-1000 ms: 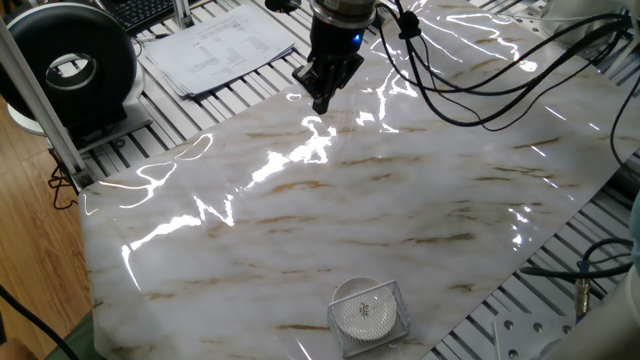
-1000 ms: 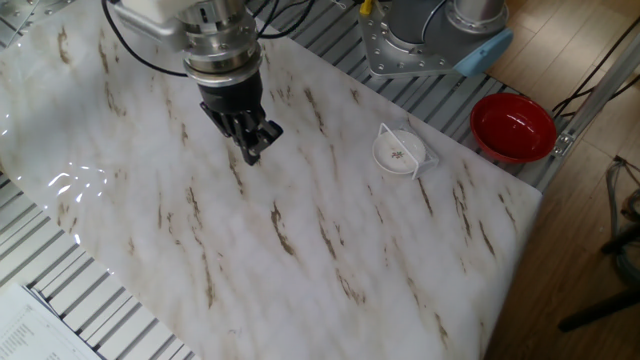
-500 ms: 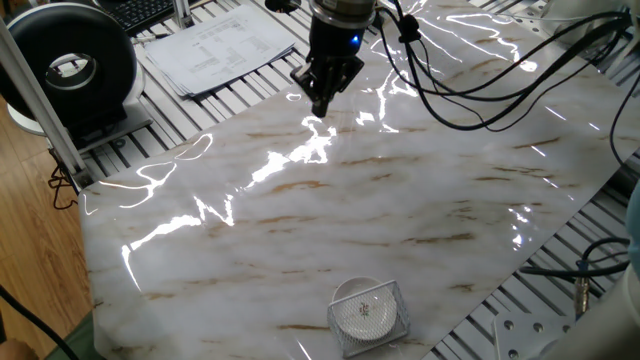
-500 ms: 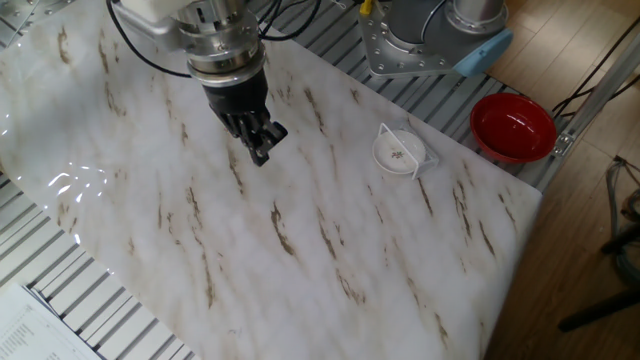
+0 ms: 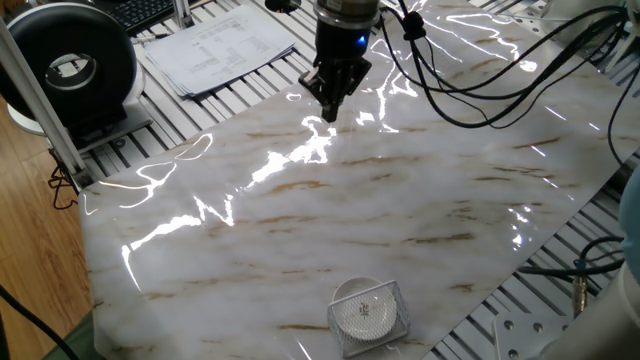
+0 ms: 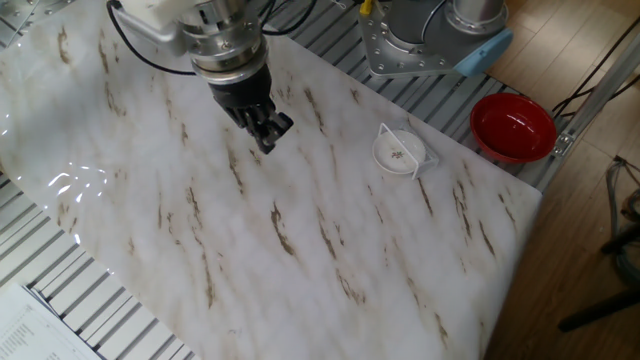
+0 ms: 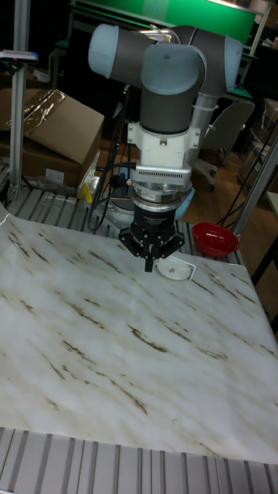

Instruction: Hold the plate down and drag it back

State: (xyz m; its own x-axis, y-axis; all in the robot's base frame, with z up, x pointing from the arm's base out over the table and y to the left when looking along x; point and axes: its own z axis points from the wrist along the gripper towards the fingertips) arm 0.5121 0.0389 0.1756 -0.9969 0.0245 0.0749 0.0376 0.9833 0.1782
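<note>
The plate [image 6: 398, 151] sits inside a square wire basket [image 6: 413, 157] near one edge of the marble-patterned surface [image 6: 300, 250]. Taking the plate as the landmark: a red bowl [image 6: 513, 125] lies just beyond it, off the surface on the slatted metal frame, and the grey base of the arm [image 6: 425, 35] stands near it on the same side. In one fixed view the plate [image 5: 366, 312] and basket [image 5: 399, 300] lie at the near edge of the surface [image 5: 400, 200].

The hand [image 6: 267, 133] hangs well apart from the plate, above the middle of the marble sheet, pointing down. Its fingers are drawn close together, with nothing between them; it touches neither plate nor basket. In the tall fixed view the hand [image 7: 148, 261] appears just in front of the plate [image 7: 174, 268], with the red bowl [image 7: 215, 237] behind, but the other views show a wide stretch of bare marble between hand and plate. Nothing lies on the surface between them.

Far from the plate, past the hand [image 5: 331, 106], black cables [image 5: 470, 95] loop over the surface, printed paper sheets [image 5: 215, 45] lie on the metal frame, and a round black device [image 5: 70, 65] stands at the corner. A cardboard box [image 7: 54, 127] is behind the surface in the tall view.
</note>
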